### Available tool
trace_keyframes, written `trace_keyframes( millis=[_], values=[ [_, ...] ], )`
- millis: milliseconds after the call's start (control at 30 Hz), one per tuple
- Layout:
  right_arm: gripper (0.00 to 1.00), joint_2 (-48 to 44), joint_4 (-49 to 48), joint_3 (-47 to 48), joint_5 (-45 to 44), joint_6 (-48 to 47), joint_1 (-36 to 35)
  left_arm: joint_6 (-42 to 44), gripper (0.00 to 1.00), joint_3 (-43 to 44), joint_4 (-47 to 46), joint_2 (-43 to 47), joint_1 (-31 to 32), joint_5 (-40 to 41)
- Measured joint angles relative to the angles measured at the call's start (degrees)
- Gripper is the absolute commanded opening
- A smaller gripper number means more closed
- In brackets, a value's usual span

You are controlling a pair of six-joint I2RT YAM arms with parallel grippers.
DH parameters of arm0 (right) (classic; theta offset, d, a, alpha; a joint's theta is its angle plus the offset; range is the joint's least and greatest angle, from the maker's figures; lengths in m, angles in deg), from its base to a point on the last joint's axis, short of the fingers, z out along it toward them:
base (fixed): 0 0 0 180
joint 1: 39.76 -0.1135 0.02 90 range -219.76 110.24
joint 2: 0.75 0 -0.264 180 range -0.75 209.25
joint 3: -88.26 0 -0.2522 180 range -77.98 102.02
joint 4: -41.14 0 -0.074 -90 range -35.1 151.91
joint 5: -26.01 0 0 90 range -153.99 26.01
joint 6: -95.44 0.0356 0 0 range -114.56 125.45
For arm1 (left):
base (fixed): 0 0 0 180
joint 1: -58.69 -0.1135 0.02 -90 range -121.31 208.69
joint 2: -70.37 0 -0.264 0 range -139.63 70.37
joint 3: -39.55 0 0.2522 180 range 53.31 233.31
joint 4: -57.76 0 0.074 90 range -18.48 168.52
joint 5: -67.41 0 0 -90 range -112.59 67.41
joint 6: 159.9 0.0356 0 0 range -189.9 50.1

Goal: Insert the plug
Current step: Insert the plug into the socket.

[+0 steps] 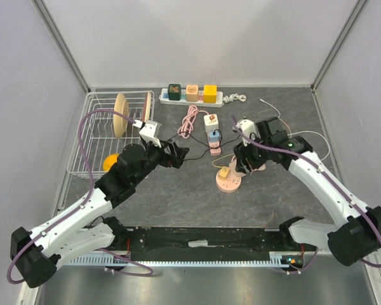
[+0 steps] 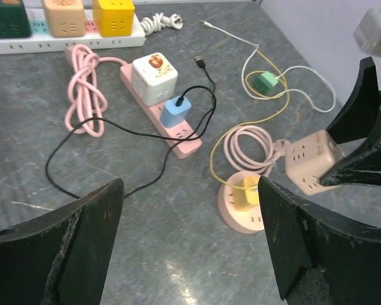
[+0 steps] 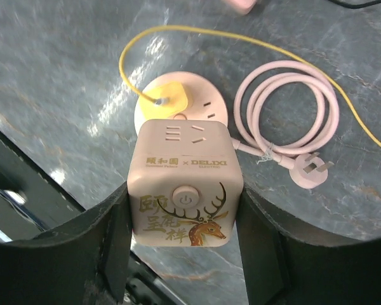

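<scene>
My right gripper (image 3: 185, 219) is shut on a pink cube socket (image 3: 185, 171) with a deer print and holds it well above the table. The round socket's coiled pink cord (image 3: 286, 105) ends in a flat pink plug (image 3: 308, 170) lying on the table. Behind the cube sits a round pink socket (image 3: 206, 101) with a yellow plug (image 3: 170, 98) in it. In the top view my right gripper (image 1: 249, 162) is just right of the round socket (image 1: 228, 182). My left gripper (image 2: 190, 232) is open and empty, above bare table left of the round socket (image 2: 244, 213); it also shows in the top view (image 1: 178, 154).
A pink power strip (image 2: 178, 130) holds a white cube adapter (image 2: 153, 77) and a blue plug (image 2: 175, 111) with a black cable. A white strip (image 1: 193, 95) with coloured cubes lies at the back. A green plug (image 2: 264, 82) lies far right. A wire dish rack (image 1: 92, 136) stands left.
</scene>
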Motion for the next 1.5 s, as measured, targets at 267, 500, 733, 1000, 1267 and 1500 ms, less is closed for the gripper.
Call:
trace_keyframes(
  millis=[267, 500, 733, 1000, 1267, 1500],
  values=[
    [0.00, 8.2, 6.6, 2.7, -5.1, -12.5, -8.9, 12.2, 0.94, 0.1, 4.1, 0.4, -0.3, 2.6],
    [0.00, 10.8, 8.2, 4.7, -7.4, -17.1, -10.3, 20.5, 0.95, -0.7, 5.2, 1.9, -0.4, 8.1],
    [0.00, 13.6, 8.2, 4.8, -7.7, -19.4, -10.3, 25.6, 0.95, -1.9, 5.2, 4.3, -0.7, 13.6],
    [0.00, 14.3, 7.3, 4.2, -8.5, -20.5, -10.3, 28.4, 0.95, -1.9, 5.2, 4.3, -1.1, 18.8],
    [0.00, 16.3, 6.6, 3.6, -8.5, -21.0, -10.3, 28.8, 0.95, -2.6, 5.1, 4.4, -2.2, 21.3],
    [0.00, 16.9, 6.6, 3.1, -8.2, -21.4, -10.3, 28.9, 0.95, -3.5, 4.3, 5.8, -2.6, 22.1]
  ],
)
